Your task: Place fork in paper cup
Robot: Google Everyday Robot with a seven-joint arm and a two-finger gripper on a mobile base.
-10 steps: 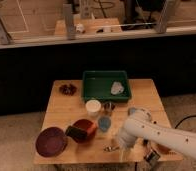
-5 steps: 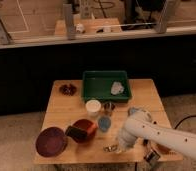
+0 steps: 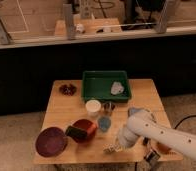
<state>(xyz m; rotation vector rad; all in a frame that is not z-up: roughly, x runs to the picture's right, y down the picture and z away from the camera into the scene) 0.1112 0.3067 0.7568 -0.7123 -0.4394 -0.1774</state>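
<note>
The white paper cup (image 3: pixel 93 106) stands upright near the middle of the wooden table (image 3: pixel 66 112), just in front of the green tray. My gripper (image 3: pixel 111 148) is at the end of the white arm (image 3: pixel 151 131), low over the table's front edge and well in front and to the right of the paper cup. The arm reaches in from the right. I cannot make out the fork; it may be under the gripper.
A green tray (image 3: pixel 98 85) holding a pale crumpled object (image 3: pixel 116 88) sits at the back. A small dark metallic cup (image 3: pixel 109 106), a light blue cup (image 3: pixel 104 123), a red bowl (image 3: pixel 83 130), a maroon plate (image 3: pixel 51 141) and a dark object (image 3: pixel 67 89) also stand on the table.
</note>
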